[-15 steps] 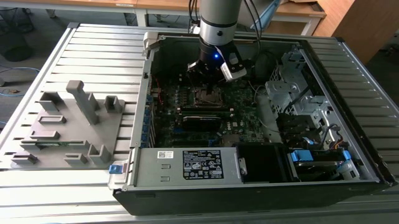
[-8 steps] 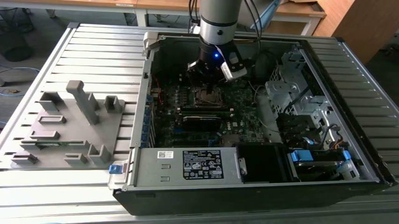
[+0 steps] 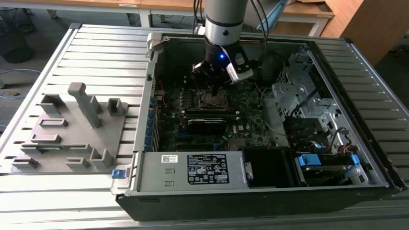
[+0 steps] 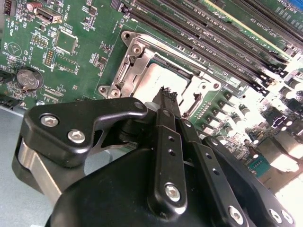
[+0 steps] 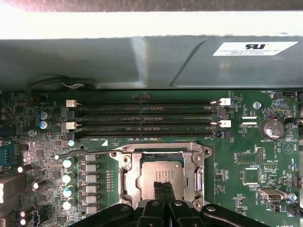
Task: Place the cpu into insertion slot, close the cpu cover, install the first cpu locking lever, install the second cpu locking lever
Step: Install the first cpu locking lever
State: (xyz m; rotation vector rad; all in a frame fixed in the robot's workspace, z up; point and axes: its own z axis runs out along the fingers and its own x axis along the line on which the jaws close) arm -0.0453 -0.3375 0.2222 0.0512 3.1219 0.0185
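Note:
An open computer case (image 3: 147, 52) lies on the slatted table, and my gripper (image 3: 214, 85) hangs inside it over the motherboard's socket. The cpu (image 5: 161, 171) (image 4: 156, 78) lies flat in the socket, grey metal top up. Around it lies the cpu cover (image 5: 127, 176) (image 4: 127, 66), a silvery frame flat on the socket with the chip showing through its window. My gripper (image 5: 162, 185) (image 4: 165, 94) is shut with nothing between its fingers, tips just above the chip's edge. A thin wire lever (image 5: 85, 152) runs out sideways from the socket's corner.
Rows of black memory slots (image 5: 142, 116) run beside the socket, with a coin battery (image 5: 273, 127) beyond. The case's metal wall (image 5: 142, 61) rises behind the slots. A grey fixture block (image 3: 70, 129) stands at the exterior view's left; the power supply (image 3: 191, 170) and drive cage (image 3: 300, 91) crowd the case.

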